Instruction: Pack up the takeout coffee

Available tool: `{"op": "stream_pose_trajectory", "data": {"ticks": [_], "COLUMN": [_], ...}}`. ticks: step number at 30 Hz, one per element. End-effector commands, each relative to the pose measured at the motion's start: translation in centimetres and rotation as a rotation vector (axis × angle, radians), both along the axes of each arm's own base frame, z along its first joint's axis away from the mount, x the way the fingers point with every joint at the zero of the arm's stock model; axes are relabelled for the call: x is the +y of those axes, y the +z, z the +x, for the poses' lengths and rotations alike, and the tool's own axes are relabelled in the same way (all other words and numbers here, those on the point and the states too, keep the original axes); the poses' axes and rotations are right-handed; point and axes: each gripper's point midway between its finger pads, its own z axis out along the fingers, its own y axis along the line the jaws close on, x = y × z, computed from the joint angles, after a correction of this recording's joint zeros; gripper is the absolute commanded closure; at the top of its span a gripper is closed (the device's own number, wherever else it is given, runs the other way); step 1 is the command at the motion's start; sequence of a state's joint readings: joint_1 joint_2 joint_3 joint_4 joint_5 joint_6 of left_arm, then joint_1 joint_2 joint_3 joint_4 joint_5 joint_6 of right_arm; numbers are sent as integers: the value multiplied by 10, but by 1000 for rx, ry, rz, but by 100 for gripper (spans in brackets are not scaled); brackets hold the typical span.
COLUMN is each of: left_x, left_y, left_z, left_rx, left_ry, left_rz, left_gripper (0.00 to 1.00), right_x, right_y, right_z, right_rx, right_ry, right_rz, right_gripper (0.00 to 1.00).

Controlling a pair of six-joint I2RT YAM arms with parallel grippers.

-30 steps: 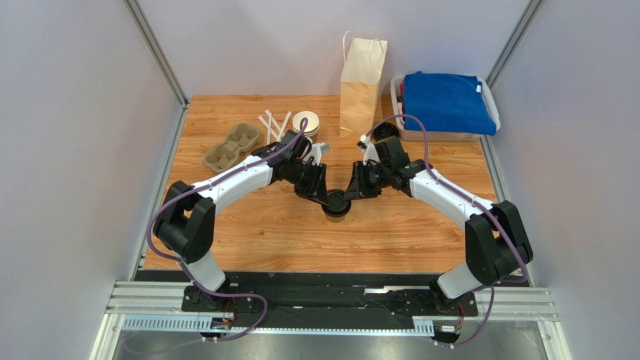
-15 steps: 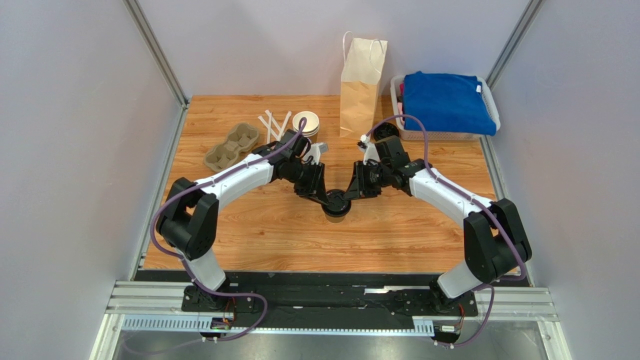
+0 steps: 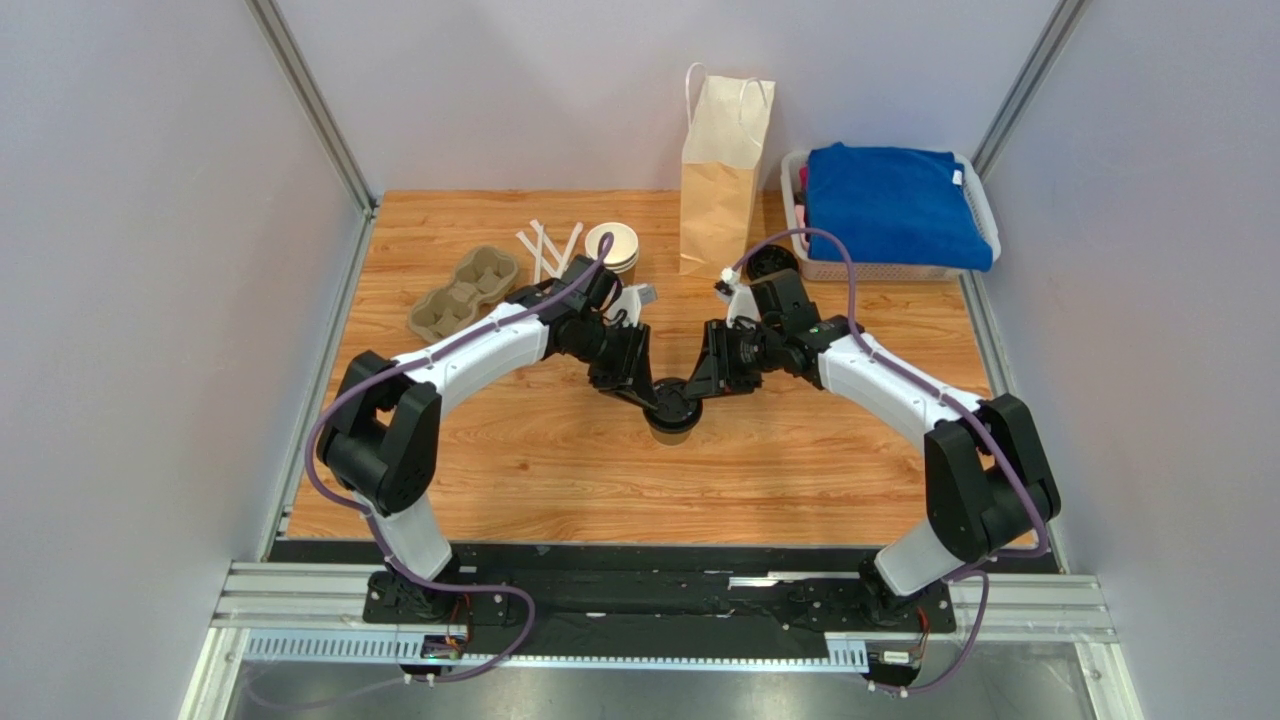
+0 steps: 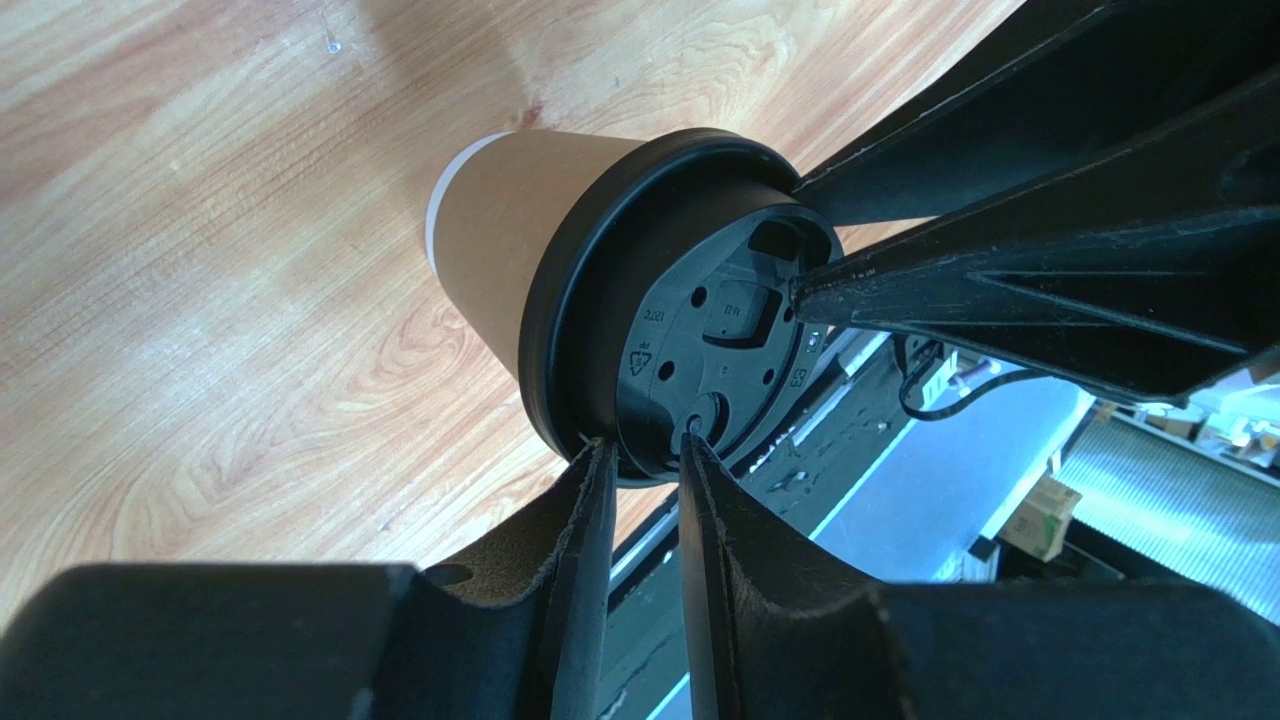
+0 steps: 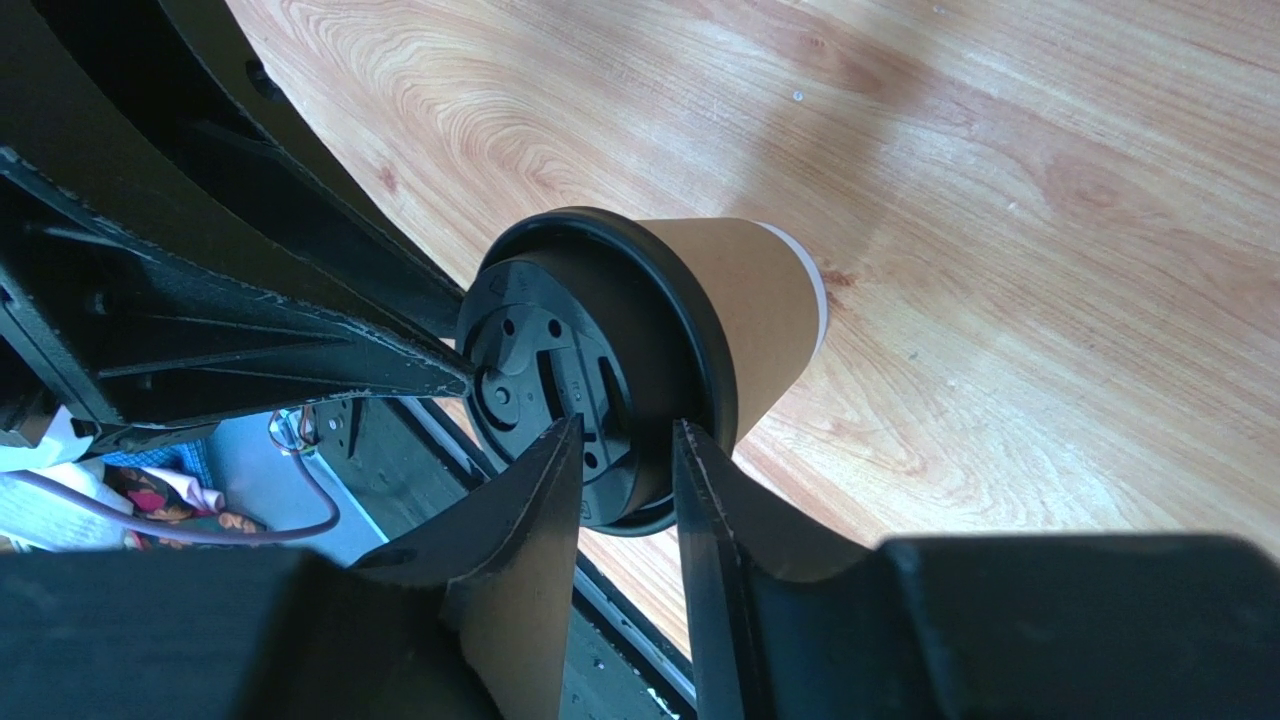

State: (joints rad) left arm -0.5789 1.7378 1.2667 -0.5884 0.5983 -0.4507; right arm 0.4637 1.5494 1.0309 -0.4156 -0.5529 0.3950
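One takeout coffee (image 3: 672, 410) upright at the middle of the counter (image 3: 511, 465), long axis vertical, black lid (image 4: 706, 323) on top and facing up, narrower base down on the wood. Kraft wall tapering from lid to base in both wrist views. Flanked by both arms, meeting over it from left and right.

Left gripper (image 4: 643, 443) nearly closed, fingertips apart at the lid's rim on its own side: one finger outside the rim, the other on the sunken top face. Right gripper (image 5: 628, 428) likewise narrow, at the opposite edge of the rim and opening, one finger on the top face, one outside.

Behind, well apart from the coffee: tall paper bag (image 3: 724, 165) standing upright at the back edge, mouth up, white handle raised, inside hidden. Just right of it, white basket (image 3: 987, 225) holding a folded blue cloth (image 3: 894, 203), filled to the rim. Near the basket's front corner, loose black lids (image 3: 772, 263). Left of the bag, stack of lidless cups (image 3: 612, 245), mouths up, cream inside; beside that, white sticks (image 3: 549, 248) lying loose; farther left, pulp cup carrier (image 3: 463, 294) flat on the counter, wells facing up
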Motion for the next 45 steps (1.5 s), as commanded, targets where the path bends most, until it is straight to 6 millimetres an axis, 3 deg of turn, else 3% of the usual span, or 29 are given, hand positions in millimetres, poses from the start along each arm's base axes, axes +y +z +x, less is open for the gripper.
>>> {"op": "stream_pose_trajectory", "data": {"ticks": [1, 14, 24, 31, 37, 41, 45], "left_x": [-5, -7, -9, -8, -10, -12, 1], "left_y": [-4, 18, 30, 37, 53, 69, 93], "left_z": [9, 9, 10, 10, 10, 9, 18], "left_rx": [-72, -117, -134, -154, -190, -227, -279], "left_ry": [-16, -17, -13, -15, -24, -42, 1], "left_rz": [33, -13, -36, -44, -73, -107, -150], "left_gripper": [68, 68, 57, 56, 49, 42, 33], "right_x": [13, 12, 10, 8, 7, 2, -10], "right_y": [25, 44, 48, 48, 66, 79, 73], "right_z": [-2, -5, -2, -3, -4, -12, -26], "right_rx": [-36, -83, -95, -91, -129, -168, -246], "right_ry": [29, 43, 33, 31, 42, 59, 130], "right_rz": [48, 65, 66, 63, 85, 105, 65], "right_gripper": [65, 64, 64, 60, 50, 36, 27]}}
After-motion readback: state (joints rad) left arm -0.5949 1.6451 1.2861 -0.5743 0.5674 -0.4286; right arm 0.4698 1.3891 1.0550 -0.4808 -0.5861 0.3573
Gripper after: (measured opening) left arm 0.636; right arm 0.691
